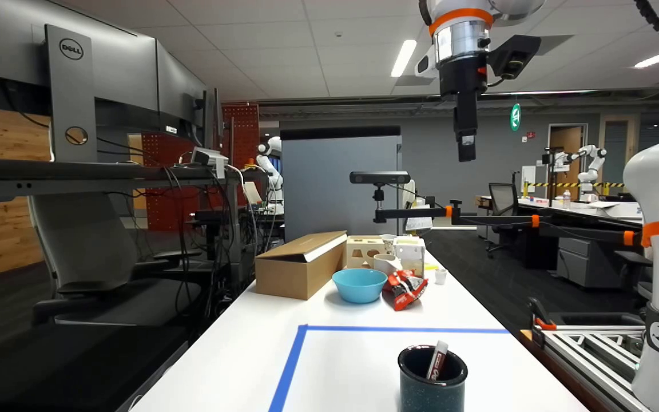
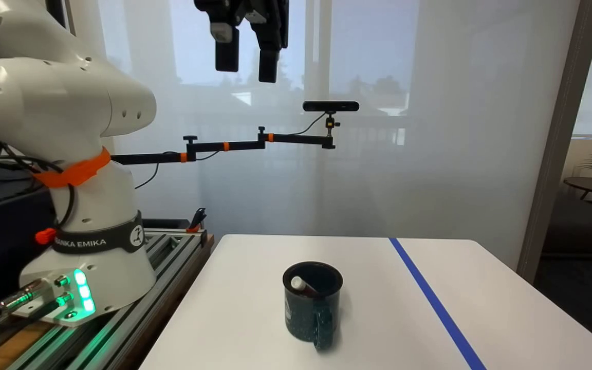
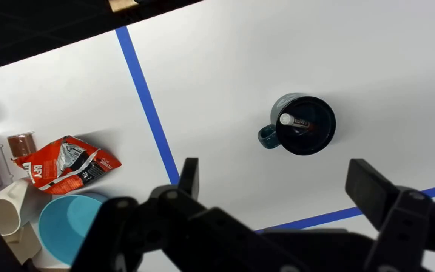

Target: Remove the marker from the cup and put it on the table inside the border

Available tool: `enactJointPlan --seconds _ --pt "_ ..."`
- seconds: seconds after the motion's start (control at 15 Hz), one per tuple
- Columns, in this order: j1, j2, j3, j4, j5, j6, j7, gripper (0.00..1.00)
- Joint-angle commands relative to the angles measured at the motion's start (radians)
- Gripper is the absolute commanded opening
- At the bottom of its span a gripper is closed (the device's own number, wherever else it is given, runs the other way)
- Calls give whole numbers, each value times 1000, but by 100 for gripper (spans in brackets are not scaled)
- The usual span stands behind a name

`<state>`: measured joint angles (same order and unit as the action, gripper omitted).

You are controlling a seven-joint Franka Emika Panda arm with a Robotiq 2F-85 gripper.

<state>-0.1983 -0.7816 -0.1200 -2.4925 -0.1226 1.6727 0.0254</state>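
A white worktop point(image 2: 234, 313) carries a blue tape border point(image 3: 147, 102), whose strips, in the wrist view, pass the speckled dark-teal mug point(image 2: 307, 308) at nine and six o'clock, so the mug appears to stand inside it. The marker point(image 3: 296, 122) leans in the mug, white cap point(image 3: 286, 119) uppermost and towards ten o'clock; the mug's handle point(image 3: 269, 139) juts out between eight and nine. High above, the hand point(image 2: 247, 74) has its fingers point(image 2: 227, 56) spread well apart with nothing between them. I judge this to be the approach, the grasp not yet made. From the gap between the fingers the wrist view puts the mug at about one o'clock, so the next move seems to call for a shift that way and a long descent, until the fingers straddle the white cap, one probably dipping inside the mug. After closing, a lift along the marker's lean should spare the mug from tipping; the marker could then be laid between the mug and the nine-o'clock strip, short of the red packet point(image 3: 64, 166) beyond the tape.
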Motion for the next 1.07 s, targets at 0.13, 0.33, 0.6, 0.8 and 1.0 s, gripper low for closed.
enactJointPlan --seconds 0.13,0.33,0.6,0.8,1.0 --pt "25 34 29 -26 -14 45 24 100" --pt "53 87 69 -66 -22 111 28 100" --pt "86 169 108 -101 -40 195 16 100" --pt "106 231 119 -110 -65 234 -5 100" --pt "118 290 113 -114 -86 258 -33 100"
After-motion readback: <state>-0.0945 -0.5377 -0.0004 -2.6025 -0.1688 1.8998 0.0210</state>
